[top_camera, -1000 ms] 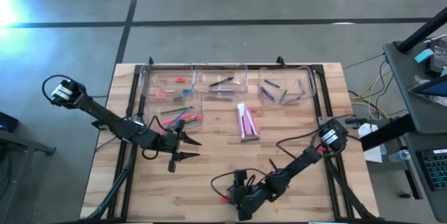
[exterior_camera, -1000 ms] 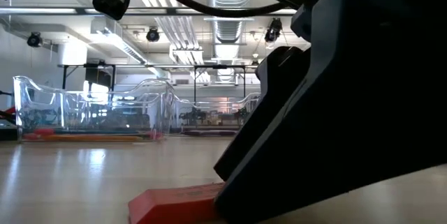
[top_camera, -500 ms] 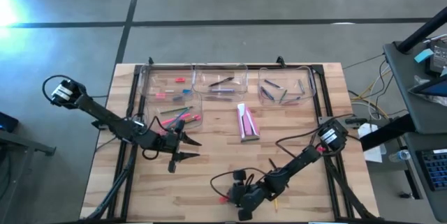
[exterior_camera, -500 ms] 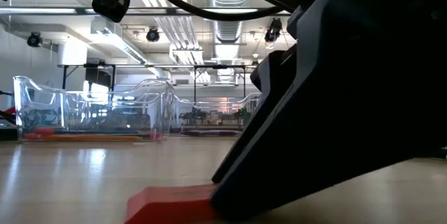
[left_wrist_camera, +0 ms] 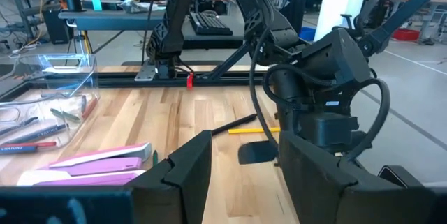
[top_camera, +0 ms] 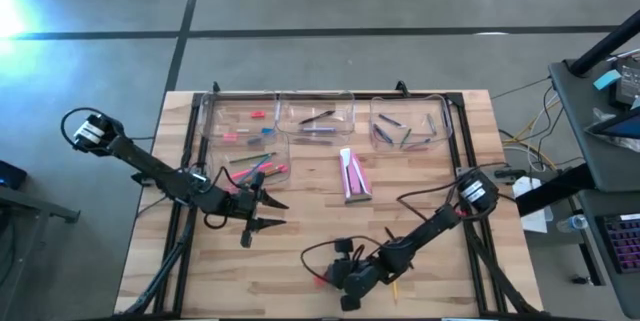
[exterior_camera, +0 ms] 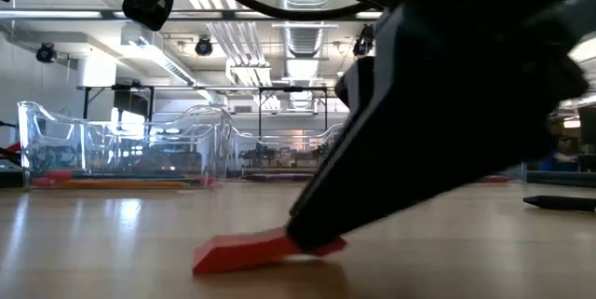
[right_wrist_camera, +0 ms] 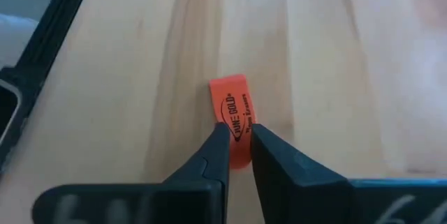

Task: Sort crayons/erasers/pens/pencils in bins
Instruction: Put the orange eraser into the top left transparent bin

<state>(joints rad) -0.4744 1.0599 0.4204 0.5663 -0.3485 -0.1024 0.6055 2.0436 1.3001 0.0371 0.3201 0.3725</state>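
Orange-red and stubby, one eraser (right_wrist_camera: 233, 126) lay on the wooden table (top_camera: 300, 251) near its front edge, with the right gripper (right_wrist_camera: 236, 147) clamped on it. In the right wrist view the two dark fingers (right_wrist_camera: 213, 155) pinched the eraser's sides, its printed end sticking out past the tips. The low view showed the eraser (exterior_camera: 244, 249) tilted, one end lifted under the gripper and the other touching the wood. From above, the right arm reached in from the table's right side, its gripper (top_camera: 345, 283) low at the front centre.

The left gripper (top_camera: 262, 211) hovered left of centre, just in front of the nearest bin (top_camera: 257, 168), its fingers (left_wrist_camera: 185, 168) apart with nothing between them. Four clear bins stood toward the back of the table: three in a row along the far edge, at the left (top_camera: 240, 121), middle (top_camera: 318, 118) and right (top_camera: 410, 124), and the fourth in front of the left one. Each held a few thin coloured sticks; small pink-red pieces showed in the back left bin, too small to tell more.

A pink and white box (top_camera: 353, 175) lay flat between the bins and the table's centre. A yellow pencil (left_wrist_camera: 253, 131) and a dark pen (left_wrist_camera: 234, 124) lay on the wood near the right arm, well apart from the bins.
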